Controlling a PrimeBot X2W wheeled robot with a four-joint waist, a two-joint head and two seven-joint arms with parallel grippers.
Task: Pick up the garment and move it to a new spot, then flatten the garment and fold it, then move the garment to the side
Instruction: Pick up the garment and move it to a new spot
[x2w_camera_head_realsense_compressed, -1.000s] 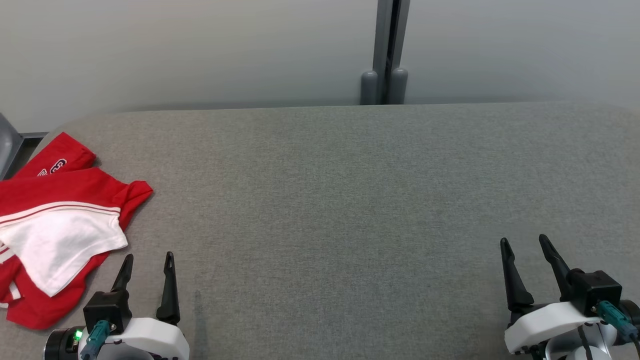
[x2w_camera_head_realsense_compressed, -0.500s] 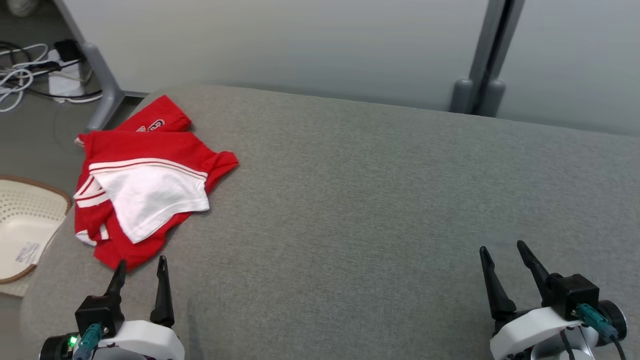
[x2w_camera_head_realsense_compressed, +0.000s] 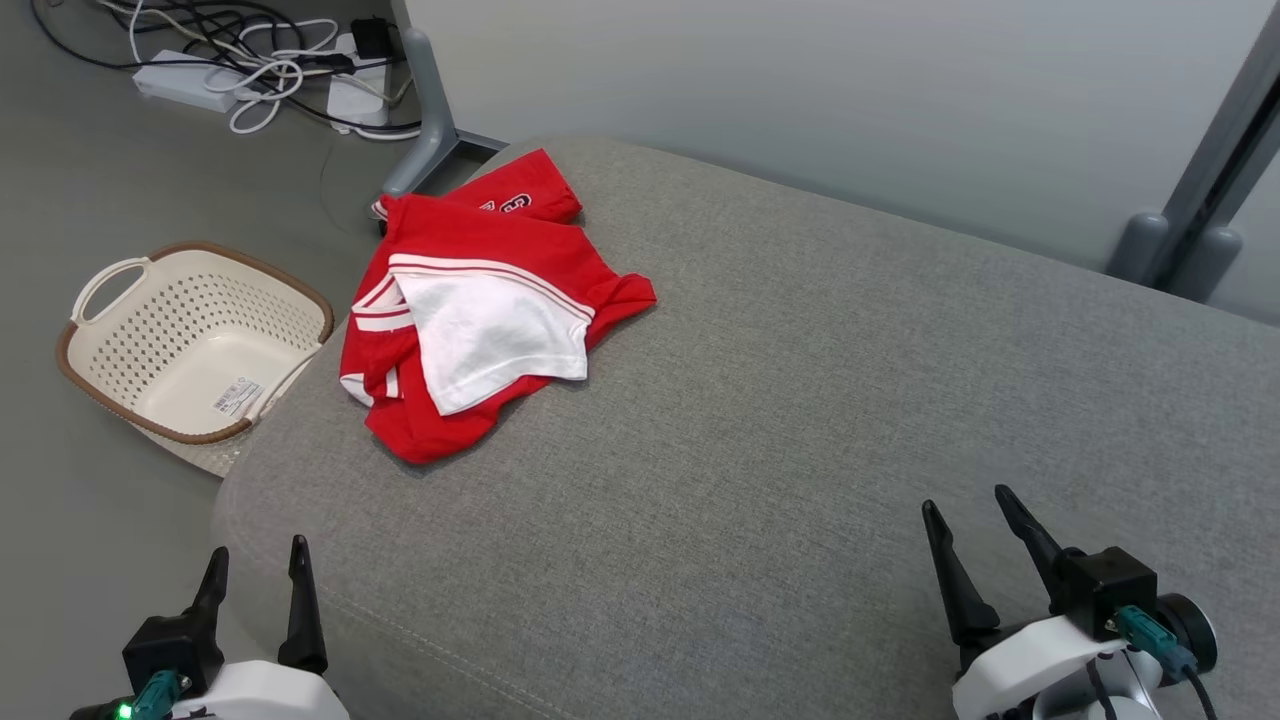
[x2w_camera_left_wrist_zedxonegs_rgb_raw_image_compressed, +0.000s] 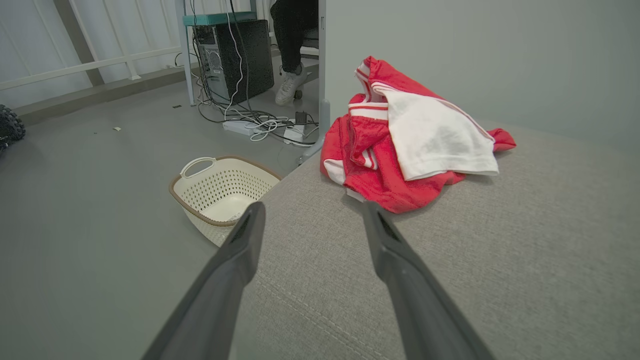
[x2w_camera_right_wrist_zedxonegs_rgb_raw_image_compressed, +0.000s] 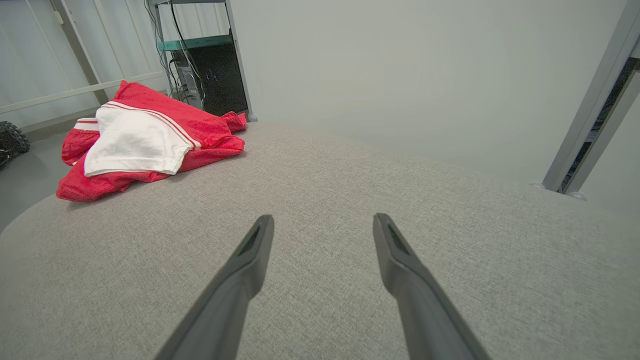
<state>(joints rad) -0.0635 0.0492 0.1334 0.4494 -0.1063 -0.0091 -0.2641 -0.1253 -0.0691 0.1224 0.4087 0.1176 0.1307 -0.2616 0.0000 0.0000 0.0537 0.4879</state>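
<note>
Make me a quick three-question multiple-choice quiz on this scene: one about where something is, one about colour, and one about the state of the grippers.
1. Where is the basket?
A) on the floor beside the table
B) on the table
C) on a chair

2. What colours is the garment?
A) blue and yellow
B) red and white
C) all black

3. How are the left gripper and the right gripper?
A) both shut
B) left one clamped on the cloth
C) both open and empty

Answers:
1 A, it sits on the floor off the table's end.
2 B, red cloth with a white panel.
3 C, each pair of fingers stands apart with nothing between.
</note>
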